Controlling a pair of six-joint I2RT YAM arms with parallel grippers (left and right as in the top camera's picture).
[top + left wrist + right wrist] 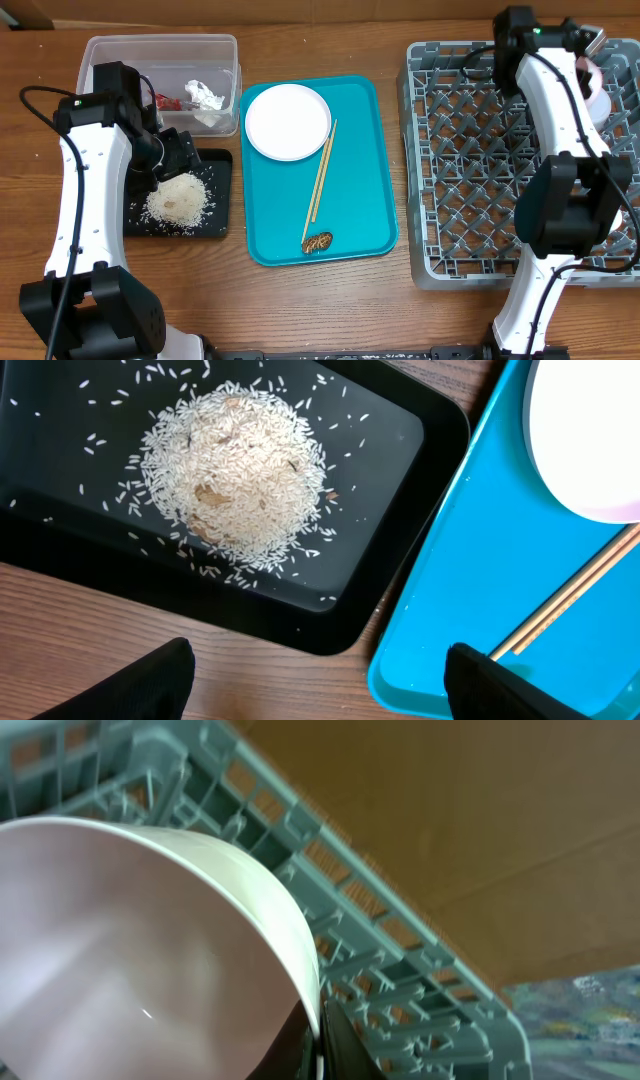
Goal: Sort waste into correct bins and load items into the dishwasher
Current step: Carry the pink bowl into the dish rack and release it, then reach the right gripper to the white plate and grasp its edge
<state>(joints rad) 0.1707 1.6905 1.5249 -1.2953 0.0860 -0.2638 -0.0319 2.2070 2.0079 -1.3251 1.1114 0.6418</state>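
Two hands: left hand (320, 685) wide near grainy rice (235, 480); right hand (320, 1055) pinches smooth round bowl (130, 950)

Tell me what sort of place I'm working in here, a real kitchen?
Likely a tabletop mock-up of dish clearing, not a kitchen: a grey dish rack sits on a wooden table, the right gripper holding a white bowl at it, beside a teal tray with plate and chopsticks.
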